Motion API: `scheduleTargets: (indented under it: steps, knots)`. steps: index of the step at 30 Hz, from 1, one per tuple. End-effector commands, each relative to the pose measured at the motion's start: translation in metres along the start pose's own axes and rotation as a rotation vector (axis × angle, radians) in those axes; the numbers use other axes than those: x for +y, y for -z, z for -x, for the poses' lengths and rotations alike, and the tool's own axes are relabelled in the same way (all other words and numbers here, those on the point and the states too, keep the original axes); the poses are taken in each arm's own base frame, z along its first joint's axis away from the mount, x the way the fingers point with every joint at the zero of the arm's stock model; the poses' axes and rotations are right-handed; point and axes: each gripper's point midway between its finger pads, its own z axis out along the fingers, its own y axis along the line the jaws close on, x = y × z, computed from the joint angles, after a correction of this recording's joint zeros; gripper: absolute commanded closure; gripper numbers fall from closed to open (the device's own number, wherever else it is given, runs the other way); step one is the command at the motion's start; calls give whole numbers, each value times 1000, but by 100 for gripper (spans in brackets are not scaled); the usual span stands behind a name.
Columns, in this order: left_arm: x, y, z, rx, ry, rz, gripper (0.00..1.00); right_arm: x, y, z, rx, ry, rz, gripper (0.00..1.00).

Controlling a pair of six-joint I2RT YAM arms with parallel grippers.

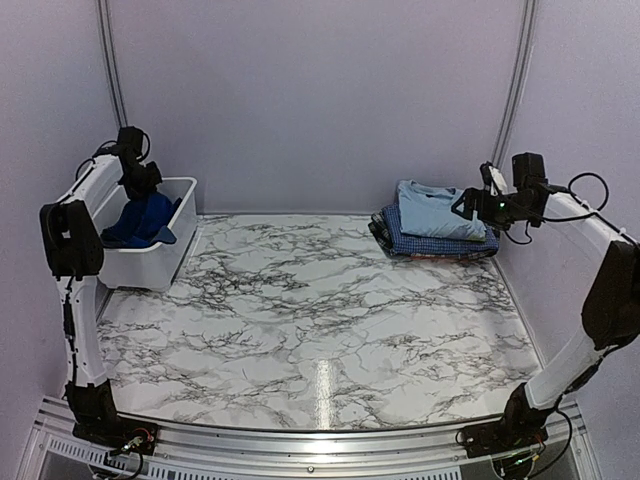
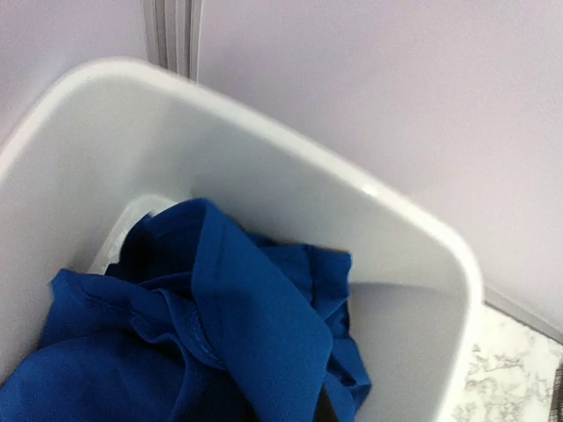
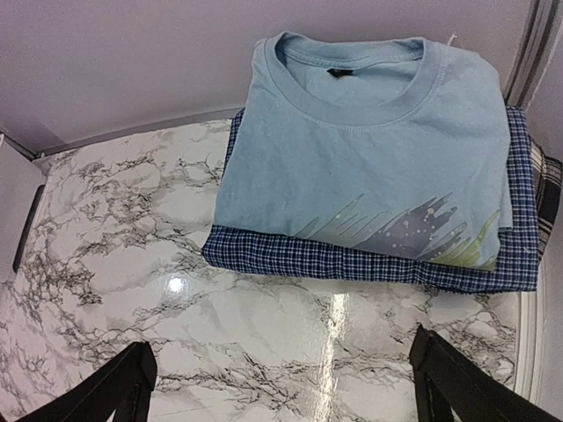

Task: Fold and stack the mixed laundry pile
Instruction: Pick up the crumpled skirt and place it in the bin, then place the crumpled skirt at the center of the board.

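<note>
**Top view.** The left gripper point(image 1: 140, 182) hangs inside the white bin point(image 1: 150, 268), directly over the royal blue garment point(image 1: 140, 225). Its jaws are drawn together. Whether a fold of cloth is pinched between them cannot be told. The right gripper point(image 1: 468, 205) hovers at the stack's right edge, well apart from the bin across the marble table point(image 1: 320, 330). The left arm is plainly the nearer to the one unfolded piece.

**Left wrist view.** No fingers show. The blue garment lies just below and ahead of them, a crumpled heap of soft matte knit with a stitched hem ridge. It has no clear long axis. The bin's smooth, glossy walls curve round it on the far side and at the right.

**Right wrist view.** The fingers point(image 3: 123, 387) stand wide apart with nothing between them. Ahead of them lies the stack. The light blue T-shirt point(image 3: 369, 149) is on top, flat, its collar on the far side and a faded print nearest the fingers. Under it is the navy check shirt point(image 3: 352, 262), a fine woven grid with its long edge running across the fingers' line. The plaid piece point(image 3: 550, 189) peeks out at the right.

**Judgement.** The next move turns on lifting the blue garment straight up, clear of the bin's rim.
</note>
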Motion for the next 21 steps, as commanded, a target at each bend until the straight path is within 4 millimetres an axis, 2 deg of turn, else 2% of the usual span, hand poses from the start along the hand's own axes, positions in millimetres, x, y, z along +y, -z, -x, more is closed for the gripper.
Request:
scheduleTargets:
  steps: [1,7,12,15,21]
  knots:
    - [-38,95,76,-255,14,-141,100,0,18,29,-84,-10,40,3]
    - [-85,179,122,-446,46,-414,100,-2,22,33,-100,-18,67,3]
    - [-103,254,151,-607,59,-550,100,6,23,32,-108,-29,117,3]
    - [-116,294,159,-669,64,-647,100,9,24,32,-110,-33,134,3]
    - [-149,360,161,-752,27,-819,100,18,28,32,-119,-34,178,3]
